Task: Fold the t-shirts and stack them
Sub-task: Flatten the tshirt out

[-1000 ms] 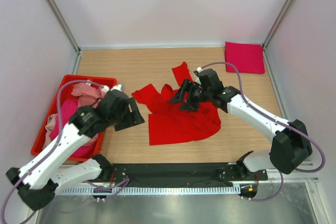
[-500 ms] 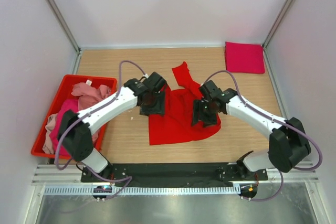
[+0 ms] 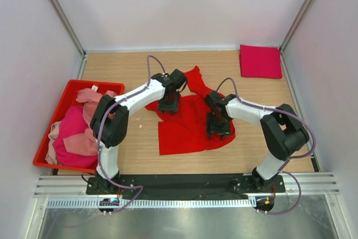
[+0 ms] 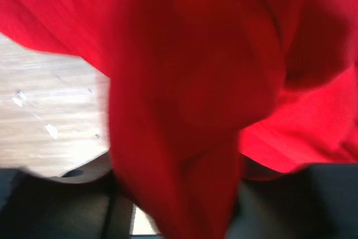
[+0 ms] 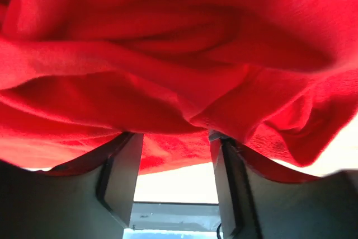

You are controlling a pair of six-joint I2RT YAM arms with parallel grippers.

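Note:
A bright red t-shirt [image 3: 187, 130] lies crumpled in the middle of the table. My left gripper [image 3: 169, 103] is down on its upper left part. In the left wrist view a blurred fold of the red t-shirt [image 4: 184, 99] hangs between the partly open dark fingers [image 4: 56, 205] of my left gripper [image 4: 179, 200]. My right gripper [image 3: 217, 126] is on the shirt's right side. It is open [image 5: 176, 160], with red cloth [image 5: 168, 54] draped over its fingertips [image 5: 120, 177] and bare table showing between them. A folded magenta t-shirt [image 3: 260, 61] lies at the back right.
A red plastic bin [image 3: 95, 84] at the left holds magenta [image 3: 72, 130] and pale pink [image 3: 92, 98] shirts. White walls close in the table on the left, back and right. The arm bases stand at the near edge.
My left arm moved down and across to the red t-shirt's upper left. My right gripper moved down and toward me onto the shirt's right side. The shirt's left sleeve is bunched inward.

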